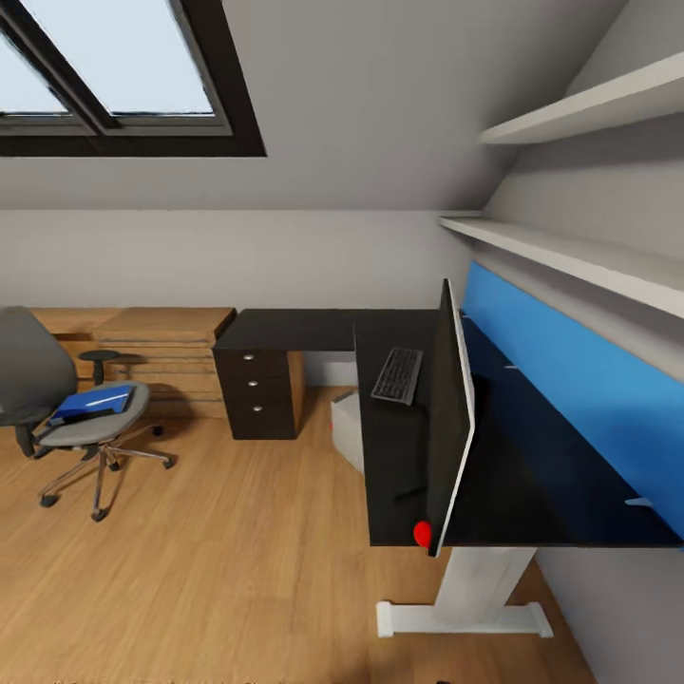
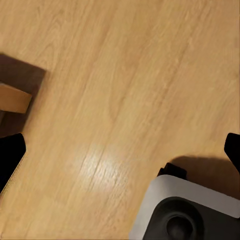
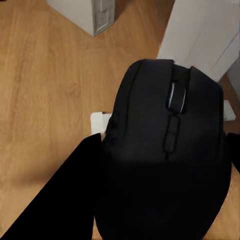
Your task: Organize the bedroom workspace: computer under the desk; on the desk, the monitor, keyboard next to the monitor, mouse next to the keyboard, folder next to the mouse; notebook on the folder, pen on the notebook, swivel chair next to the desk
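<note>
The black mouse (image 3: 165, 150) sits between the fingers of my right gripper (image 3: 165, 145), which is shut on it above the wooden floor. My left gripper (image 2: 120, 155) is open over bare floor. The black desk (image 1: 313, 328) carries the monitor (image 1: 451, 418), seen edge-on, and the dark keyboard (image 1: 397, 375) beside it. The pale grey computer (image 1: 347, 427) stands under the desk and is also in the right wrist view (image 3: 95, 15). At the left, the swivel chair (image 1: 28, 370) holds the blue folder (image 1: 92, 403) on its seat. The notebook and the pen are out of view.
A small red object (image 1: 422, 534) lies at the desk's near edge by the monitor. Light wooden low cabinets (image 1: 161, 342) stand behind the chair. The desk's white leg (image 1: 475, 589) rests on the floor close ahead. Shelves (image 1: 570, 252) and a blue panel (image 1: 589, 380) line the right wall.
</note>
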